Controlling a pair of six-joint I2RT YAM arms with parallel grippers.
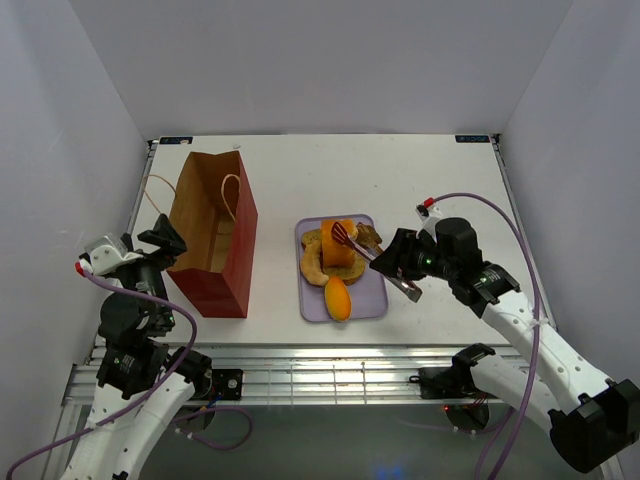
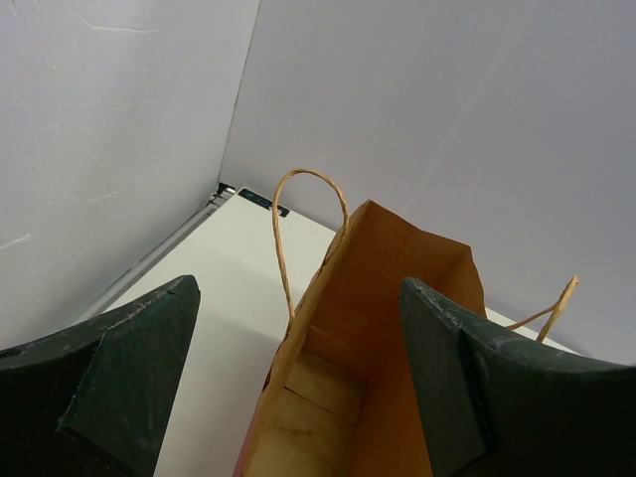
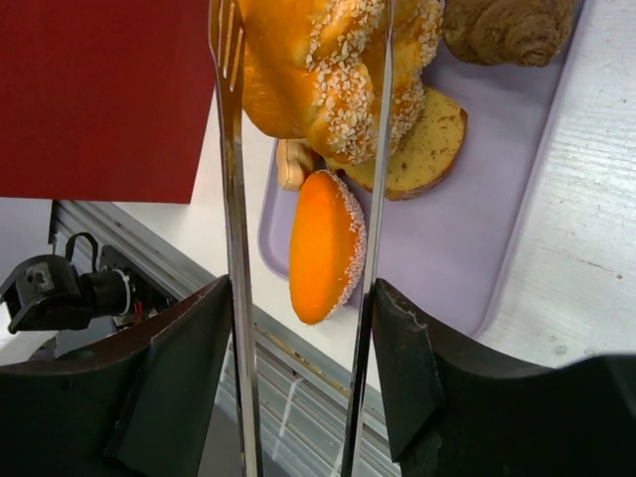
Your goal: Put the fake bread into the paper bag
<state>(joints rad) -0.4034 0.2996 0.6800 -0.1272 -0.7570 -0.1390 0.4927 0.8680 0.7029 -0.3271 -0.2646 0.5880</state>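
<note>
The paper bag (image 1: 210,230) stands open at the left, reddish-brown outside and tan inside (image 2: 368,328). My left gripper (image 1: 162,243) is open at the bag's left rim, and its jaws are empty. My right gripper (image 1: 405,262) is shut on metal tongs (image 3: 227,149). The tongs pinch a golden-orange seeded bread piece (image 3: 328,70) over the lavender tray (image 1: 372,300). An orange bun (image 1: 339,297), a pale crescent roll (image 1: 311,266), a brown-crusted slice (image 3: 427,149) and a brown croissant (image 3: 507,30) lie on the tray (image 3: 497,238).
The bag's cord handles (image 2: 283,229) loop above its rim. The table's near edge and metal rail (image 1: 330,350) lie just below the tray. White walls enclose the table on three sides.
</note>
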